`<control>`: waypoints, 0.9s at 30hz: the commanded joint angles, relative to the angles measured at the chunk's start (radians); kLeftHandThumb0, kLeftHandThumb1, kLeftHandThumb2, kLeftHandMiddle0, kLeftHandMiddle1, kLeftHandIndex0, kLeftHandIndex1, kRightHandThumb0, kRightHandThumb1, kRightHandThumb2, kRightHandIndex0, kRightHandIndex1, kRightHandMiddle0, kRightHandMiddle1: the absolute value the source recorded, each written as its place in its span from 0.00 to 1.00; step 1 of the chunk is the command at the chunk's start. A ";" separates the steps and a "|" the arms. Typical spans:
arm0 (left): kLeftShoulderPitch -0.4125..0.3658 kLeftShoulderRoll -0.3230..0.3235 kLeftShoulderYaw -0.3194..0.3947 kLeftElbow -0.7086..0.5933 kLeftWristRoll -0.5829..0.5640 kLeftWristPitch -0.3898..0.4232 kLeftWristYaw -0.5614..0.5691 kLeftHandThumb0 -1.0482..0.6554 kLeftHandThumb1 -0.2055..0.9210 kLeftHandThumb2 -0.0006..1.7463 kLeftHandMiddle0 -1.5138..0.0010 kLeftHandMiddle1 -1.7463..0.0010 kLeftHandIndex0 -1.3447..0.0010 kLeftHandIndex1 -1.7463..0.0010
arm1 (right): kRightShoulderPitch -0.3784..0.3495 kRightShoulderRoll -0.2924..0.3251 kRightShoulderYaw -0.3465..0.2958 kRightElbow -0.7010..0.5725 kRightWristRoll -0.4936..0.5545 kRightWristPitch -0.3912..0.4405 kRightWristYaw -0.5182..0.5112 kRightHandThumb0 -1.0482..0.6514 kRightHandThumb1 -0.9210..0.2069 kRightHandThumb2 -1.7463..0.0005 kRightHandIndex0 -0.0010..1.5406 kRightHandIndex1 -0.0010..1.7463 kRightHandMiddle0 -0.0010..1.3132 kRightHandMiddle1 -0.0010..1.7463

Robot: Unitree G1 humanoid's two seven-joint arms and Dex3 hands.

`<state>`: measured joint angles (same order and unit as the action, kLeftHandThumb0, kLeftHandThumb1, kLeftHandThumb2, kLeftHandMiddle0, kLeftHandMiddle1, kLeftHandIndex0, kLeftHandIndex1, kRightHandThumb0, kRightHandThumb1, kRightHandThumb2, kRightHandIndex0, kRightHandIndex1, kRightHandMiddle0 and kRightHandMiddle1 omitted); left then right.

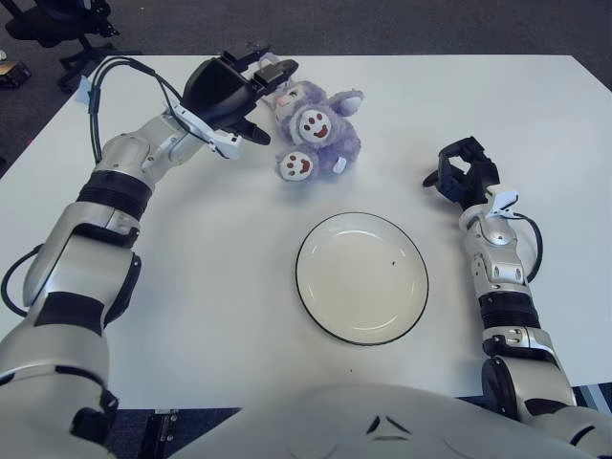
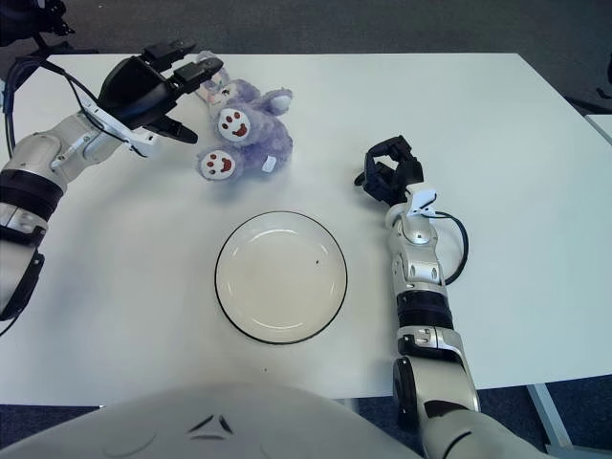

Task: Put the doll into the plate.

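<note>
A purple plush doll (image 1: 317, 131) with a white smiling face lies on the white table, at the back and just left of centre. A white plate (image 1: 344, 287) with a dark rim sits nearer to me, below and slightly right of the doll; nothing is in it. My left hand (image 1: 251, 88) is right beside the doll's left and upper side, fingers spread, with the fingertips (image 1: 275, 69) reaching over the doll's head. It holds nothing. My right hand (image 1: 463, 172) shows to the right of the plate, fingers loosely curled and empty.
The white table (image 1: 497, 96) spreads wide around the doll and plate. An office chair (image 1: 67, 24) stands on the dark floor beyond the table's back left corner. Black cables (image 1: 115, 72) run along my left forearm.
</note>
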<state>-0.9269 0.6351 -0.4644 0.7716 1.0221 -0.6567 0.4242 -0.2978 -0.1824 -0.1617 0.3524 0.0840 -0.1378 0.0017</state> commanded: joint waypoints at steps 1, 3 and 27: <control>-0.060 -0.002 -0.034 0.031 0.030 0.015 0.010 0.26 0.96 0.00 0.82 1.00 0.83 1.00 | 0.023 0.000 0.005 0.019 -0.015 0.034 0.000 0.39 0.24 0.49 0.56 1.00 0.29 1.00; -0.070 -0.004 -0.047 0.044 0.039 0.016 0.020 0.26 0.97 0.00 0.83 1.00 0.83 1.00 | 0.022 -0.001 0.004 0.019 -0.015 0.034 0.000 0.39 0.24 0.49 0.56 1.00 0.29 1.00; -0.178 -0.029 -0.208 0.095 0.118 0.017 -0.052 0.36 0.95 0.00 0.82 1.00 0.84 1.00 | 0.023 -0.002 0.006 0.022 -0.017 0.034 0.002 0.39 0.25 0.49 0.56 1.00 0.29 1.00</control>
<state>-1.0719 0.6111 -0.6586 0.8626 1.1293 -0.6477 0.3737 -0.2985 -0.1825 -0.1601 0.3524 0.0819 -0.1372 0.0012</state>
